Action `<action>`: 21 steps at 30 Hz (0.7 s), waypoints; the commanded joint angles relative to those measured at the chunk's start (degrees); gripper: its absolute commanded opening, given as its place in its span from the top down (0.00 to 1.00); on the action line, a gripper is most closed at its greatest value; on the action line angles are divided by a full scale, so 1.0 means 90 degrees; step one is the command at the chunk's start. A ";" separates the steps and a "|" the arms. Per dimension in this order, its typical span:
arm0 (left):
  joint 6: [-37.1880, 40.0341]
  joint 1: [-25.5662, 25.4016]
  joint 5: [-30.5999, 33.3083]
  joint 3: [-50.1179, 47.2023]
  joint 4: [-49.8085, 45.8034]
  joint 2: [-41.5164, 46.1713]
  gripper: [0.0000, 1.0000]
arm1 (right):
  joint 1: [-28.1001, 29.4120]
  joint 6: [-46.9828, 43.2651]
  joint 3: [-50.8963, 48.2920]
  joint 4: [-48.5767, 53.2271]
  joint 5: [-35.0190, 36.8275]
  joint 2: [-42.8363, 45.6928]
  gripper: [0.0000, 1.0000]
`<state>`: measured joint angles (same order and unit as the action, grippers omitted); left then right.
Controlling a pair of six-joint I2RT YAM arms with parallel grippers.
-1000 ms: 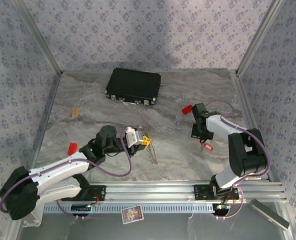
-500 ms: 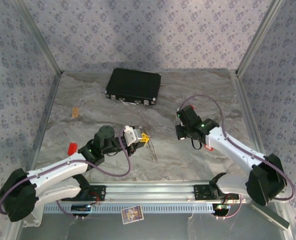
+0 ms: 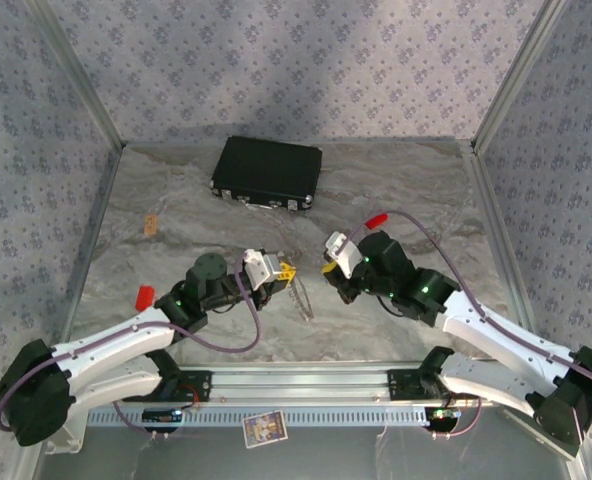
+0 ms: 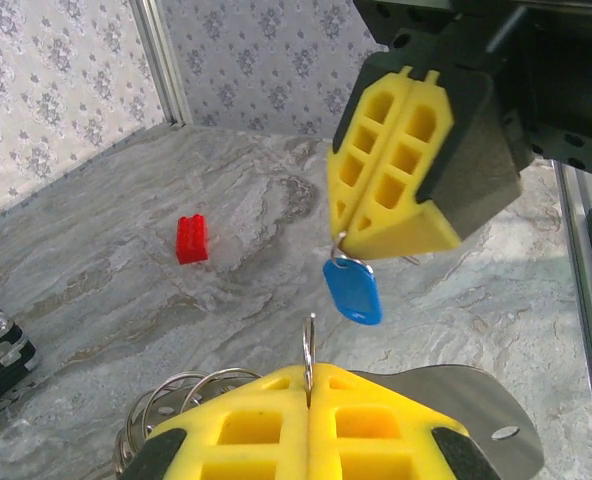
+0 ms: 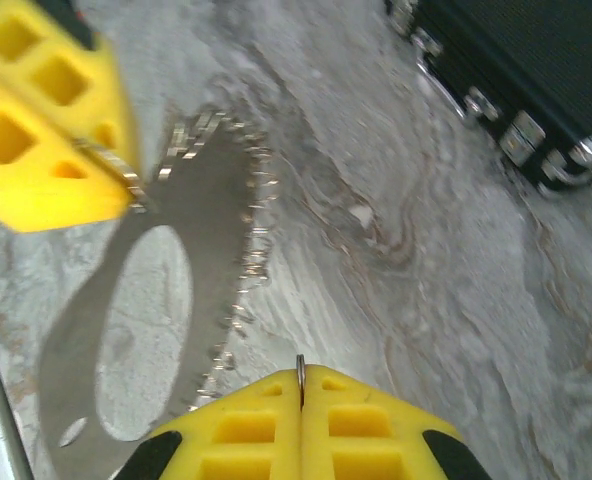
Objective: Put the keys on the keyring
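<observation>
Yellow right end effector (image 4: 348, 225) clamped on dangling blue key (image 4: 353, 291), seen from left wrist; left end effector (image 4: 309, 378) pinching keyring (image 4: 308, 345)

The left gripper (image 3: 287, 270) and right gripper (image 3: 329, 267) face each other, tips near but apart, over the middle of a marbled surface (image 3: 426, 190). A black case (image 3: 267, 172) lies behind them. One red block (image 3: 145, 296) sits at left, a second red block (image 3: 377, 219) at right.

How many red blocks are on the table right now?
2: one red block lies just beyond the left arm, another just beyond the right arm. The arms could hide more.
</observation>
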<state>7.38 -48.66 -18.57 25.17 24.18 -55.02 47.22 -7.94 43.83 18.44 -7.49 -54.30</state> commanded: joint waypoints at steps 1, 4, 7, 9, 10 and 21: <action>-0.0068 -0.0021 -0.0019 0.0026 0.0232 0.0154 1.00 | 0.0083 -0.0676 -0.0123 -0.0312 -0.0691 0.0133 1.00; -0.0081 -0.0017 -0.0088 0.0026 0.0223 0.0147 1.00 | 0.0132 -0.0699 -0.0083 -0.0300 -0.0823 0.0126 1.00; -0.0063 -0.0014 -0.0170 0.0035 0.0225 0.0104 1.00 | 0.0178 -0.0684 -0.0033 -0.0281 -0.0888 0.0125 1.00; -0.0046 -0.0018 -0.0245 0.0045 0.0209 0.0088 1.00 | 0.0193 -0.0680 0.0002 -0.0266 -0.0926 0.0118 1.00; -0.0029 -0.0017 -0.0286 0.0050 0.0199 0.0075 1.00 | 0.0208 -0.0665 0.0017 -0.0260 -0.0952 0.0104 1.00; 0.0012 -0.0020 -0.0495 0.0249 -0.0126 -0.0119 1.00 | 0.0481 -0.0924 0.0378 -0.0173 -0.0176 -0.0086 1.00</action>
<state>7.42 -48.66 -21.65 25.23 23.07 -55.88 50.43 -14.11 45.17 17.04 -13.56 -55.27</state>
